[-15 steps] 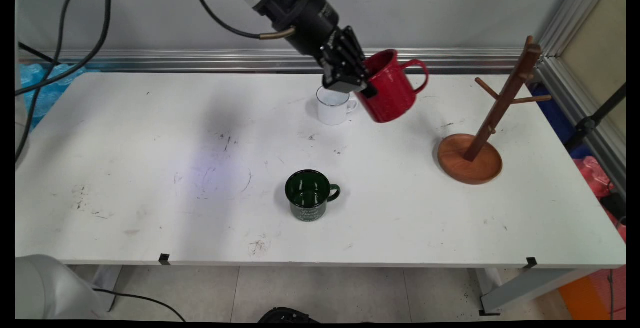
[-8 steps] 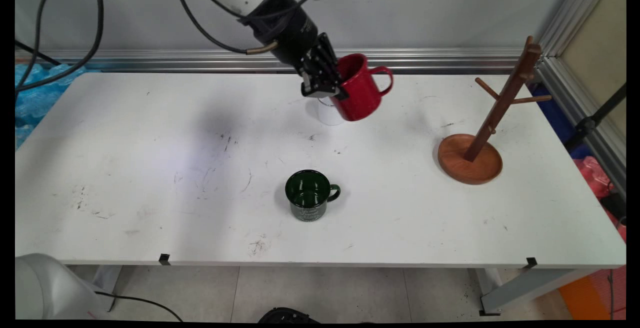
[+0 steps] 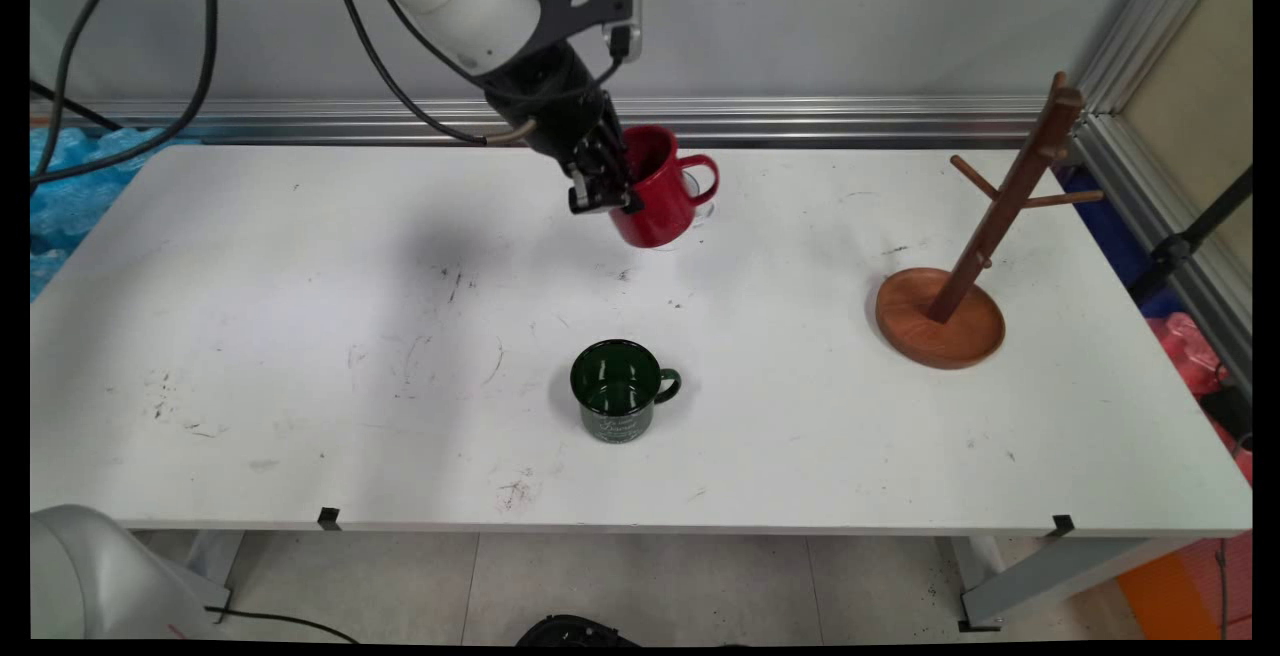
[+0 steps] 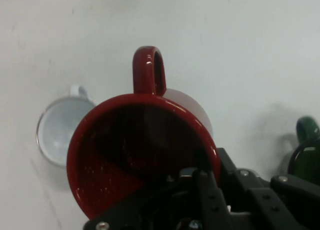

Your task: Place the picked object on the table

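White and scuffed, the table (image 3: pixel 300 266) carries a dark green enamel mug (image 3: pixel 620 391) near the middle and a wooden mug tree with pegs (image 3: pixel 975 246) at the right. Above the far side, the black two-finger gripper (image 3: pixel 603 188) is clamped on the rim of a red glossy mug (image 3: pixel 655 191), held tilted. It looks stiff, smooth and probably slippery, so the rim is a reasonable hold. Only the hand view shows clearly the small white mug (image 4: pixel 57 130) beside it.

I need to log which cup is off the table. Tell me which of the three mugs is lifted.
The red enamel mug, gripped at its rim by the black gripper and tilted; the green mug and white mug stand on the table.
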Tool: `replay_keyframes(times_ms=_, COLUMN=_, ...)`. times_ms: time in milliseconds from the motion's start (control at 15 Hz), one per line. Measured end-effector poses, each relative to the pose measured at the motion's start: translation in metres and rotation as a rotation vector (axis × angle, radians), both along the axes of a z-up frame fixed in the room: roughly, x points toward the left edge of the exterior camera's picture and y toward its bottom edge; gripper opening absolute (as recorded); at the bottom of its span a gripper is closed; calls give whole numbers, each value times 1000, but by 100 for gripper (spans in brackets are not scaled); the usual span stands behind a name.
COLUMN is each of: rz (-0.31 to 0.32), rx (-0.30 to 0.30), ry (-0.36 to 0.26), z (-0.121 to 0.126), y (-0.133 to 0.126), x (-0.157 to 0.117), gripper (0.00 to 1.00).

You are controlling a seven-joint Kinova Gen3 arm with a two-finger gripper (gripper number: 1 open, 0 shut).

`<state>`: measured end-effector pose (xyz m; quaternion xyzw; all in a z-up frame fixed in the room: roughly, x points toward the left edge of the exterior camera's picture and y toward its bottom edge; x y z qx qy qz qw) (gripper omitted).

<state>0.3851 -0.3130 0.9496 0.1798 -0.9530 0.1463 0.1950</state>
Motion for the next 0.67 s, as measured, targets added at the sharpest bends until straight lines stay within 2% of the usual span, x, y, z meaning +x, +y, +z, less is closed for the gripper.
replay_keyframes(times_ms=267, rz=39, rx=23, ry=-70, z=-18, y=-1, x=-3, gripper=0)
replay_keyframes(times_ms=667, rz=57, rx=44, ry=-152, z=-50, y=-6, x=-8, gripper=0)
